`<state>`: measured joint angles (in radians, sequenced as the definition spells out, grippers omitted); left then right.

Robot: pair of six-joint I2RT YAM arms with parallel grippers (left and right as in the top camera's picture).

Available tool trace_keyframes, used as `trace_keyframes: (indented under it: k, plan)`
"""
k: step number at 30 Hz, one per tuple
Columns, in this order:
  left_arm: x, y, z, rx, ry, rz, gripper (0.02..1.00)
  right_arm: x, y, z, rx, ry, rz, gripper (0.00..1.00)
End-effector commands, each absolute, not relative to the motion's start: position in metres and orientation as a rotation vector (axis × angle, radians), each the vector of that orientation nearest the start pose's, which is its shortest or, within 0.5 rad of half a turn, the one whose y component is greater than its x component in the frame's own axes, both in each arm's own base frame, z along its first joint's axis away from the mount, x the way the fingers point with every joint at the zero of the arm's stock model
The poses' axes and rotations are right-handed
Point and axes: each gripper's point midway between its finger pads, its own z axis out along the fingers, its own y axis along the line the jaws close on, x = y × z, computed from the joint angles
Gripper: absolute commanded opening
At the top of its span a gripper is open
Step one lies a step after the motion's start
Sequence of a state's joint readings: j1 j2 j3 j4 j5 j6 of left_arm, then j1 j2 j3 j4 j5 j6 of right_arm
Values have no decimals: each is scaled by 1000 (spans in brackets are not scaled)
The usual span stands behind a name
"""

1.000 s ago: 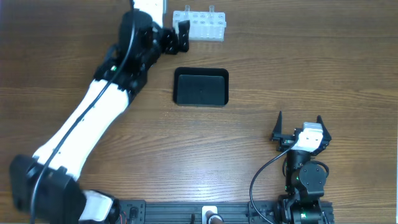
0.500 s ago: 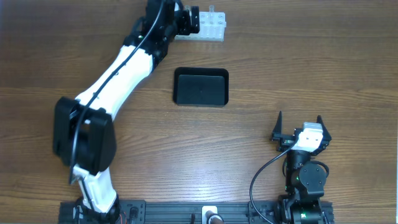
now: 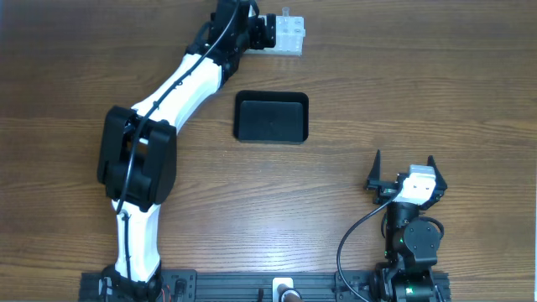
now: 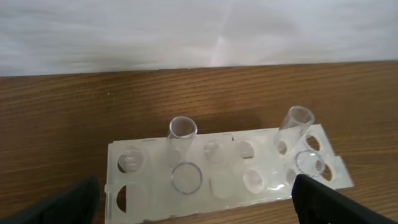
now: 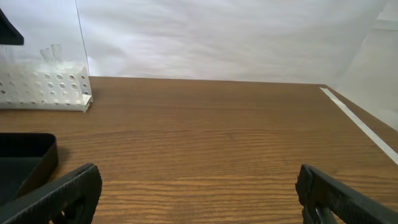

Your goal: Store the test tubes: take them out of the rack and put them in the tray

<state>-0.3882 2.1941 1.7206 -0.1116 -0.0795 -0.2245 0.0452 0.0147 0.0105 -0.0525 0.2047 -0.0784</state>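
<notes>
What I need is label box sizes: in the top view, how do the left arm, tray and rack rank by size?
1. Left arm, by far the largest.
2. Tray.
3. Rack: its visible part is smaller than the tray, but the arm covers one end, so this ranking is unsure.

We see a brown surface with a fine wood grain, and on it a plain black tray and a milky white rack dotted with rows of round holes, holding clear, colourless test tubes. The left arm is white with black joints, and we find both the left end effector and the right end effector black.
</notes>
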Motion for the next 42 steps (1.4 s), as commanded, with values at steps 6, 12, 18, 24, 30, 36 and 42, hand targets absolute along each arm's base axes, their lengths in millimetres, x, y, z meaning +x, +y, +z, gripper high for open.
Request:
trace_keyframes:
  k: [6, 12, 18, 24, 30, 36, 42]
  plan:
    - [597, -231, 136, 243, 2093, -208, 974, 244, -25, 161, 61, 1629, -192, 993]
    - [603, -236, 129, 244, 2090, -211, 950, 244, -25, 161, 61, 1629, -193, 991]
    - [603, -236, 127, 245, 2093, -210, 923, 244, -25, 161, 61, 1629, -193, 991]
    - [603, -236, 123, 245, 2098, -209, 803, 244, -25, 161, 61, 1629, -193, 991]
    - [604, -236, 123, 215, 2102, -226, 597, 244, -25, 161, 61, 1629, -193, 993]
    - [604, -235, 123, 156, 2110, -257, 529, 244, -25, 161, 61, 1629, -193, 993]
    - [604, -235, 123, 156, 2110, -257, 380, 244, -25, 161, 61, 1629, -193, 993]
